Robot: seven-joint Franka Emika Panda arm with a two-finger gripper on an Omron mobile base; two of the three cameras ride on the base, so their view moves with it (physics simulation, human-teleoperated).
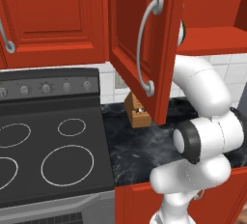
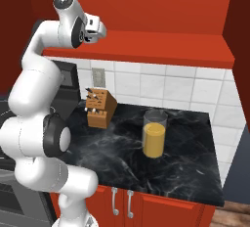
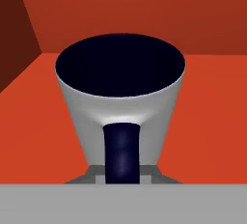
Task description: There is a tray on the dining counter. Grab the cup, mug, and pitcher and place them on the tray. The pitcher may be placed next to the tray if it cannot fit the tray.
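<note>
Item: mug [image 3: 120,109]. Grey body, dark inside, dark blue handle. Location: upright on the red shelf [image 3: 207,121] inside the open wall cupboard, with its handle turned straight toward the hand camera.

Item: pitcher [image 2: 155,134]. Clear glass, orange-yellow in its lower part. Location: upright on the black bench [image 2: 190,162], well apart from the knife block [image 2: 100,107] at the wall. Status: not yet collected.

Item: cup and tray. Location: cannot be told from these views.

Item: gripper [image 2: 101,28]. Raised to cupboard height at the shelf's front edge, beside the open cupboard door [image 1: 144,44].

Jaws: the handle rises from the bottom of the hand view, right where the jaws sit, with grey tips just showing on either side of its base. They look drawn in narrow about the handle. Whether they clamp it firmly cannot be told, since the mug rests on the shelf.

Progress, as judged: early. Nothing appears delivered. The mug is at the point of being grasped; lifting it out, carrying it to the tray, and then fetching the pitcher and cup all remain.
</note>
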